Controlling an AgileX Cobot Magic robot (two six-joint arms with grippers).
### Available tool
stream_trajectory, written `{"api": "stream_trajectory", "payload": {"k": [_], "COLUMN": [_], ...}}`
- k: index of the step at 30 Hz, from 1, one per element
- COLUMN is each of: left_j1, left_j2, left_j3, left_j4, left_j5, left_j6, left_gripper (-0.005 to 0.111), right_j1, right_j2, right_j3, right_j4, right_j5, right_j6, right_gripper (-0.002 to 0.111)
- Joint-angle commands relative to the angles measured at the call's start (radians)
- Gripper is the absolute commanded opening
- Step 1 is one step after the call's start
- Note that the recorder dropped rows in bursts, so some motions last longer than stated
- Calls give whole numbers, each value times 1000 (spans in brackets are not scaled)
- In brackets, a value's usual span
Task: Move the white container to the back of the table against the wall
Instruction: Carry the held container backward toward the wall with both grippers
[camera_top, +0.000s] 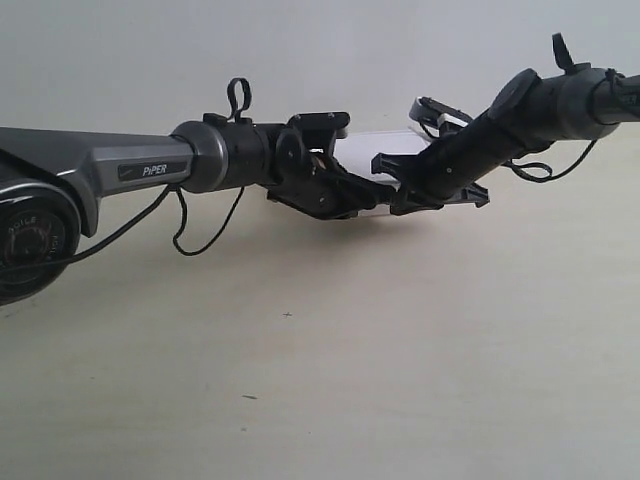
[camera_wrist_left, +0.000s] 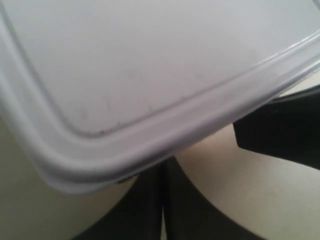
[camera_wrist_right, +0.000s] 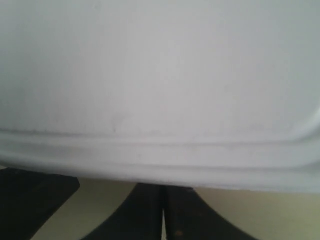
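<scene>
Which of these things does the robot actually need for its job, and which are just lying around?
Needed: white container, table, wall, left gripper, right gripper.
Just lying about: only tiny dark specks on the table; no other loose object shows.

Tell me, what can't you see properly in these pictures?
- The arm at the exterior view's left and the arm at the exterior view's right cover most of the white container, so whether it touches the wall cannot be told.
- Left wrist view: the lid hides the tips of the left gripper and runs off the picture's edges.
- Right wrist view: blurred and very close; the lid hides the tips of the right gripper too.
</scene>
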Motion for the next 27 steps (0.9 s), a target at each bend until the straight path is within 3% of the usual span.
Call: {"api": "stream_trajectory", "payload": {"k": [1,11,27], "left_j1": [17,41,41], "left_j2": [6,31,42], "left_j3": [-10,-82,-87], "left_j4": [-1,-2,-6], "left_j5": [-36,-48,-50], "left_j6": [-4,3,7], "left_gripper": [0,0,0], "right_j1": [1,1,1], "right_j2": [20,94,184], "right_j3": [-53,-186,-329], "right_j4": [-5,-5,34], "right_j5": [-15,14,1], "right_j6": [7,49,51], "right_gripper": [0,0,0]}}
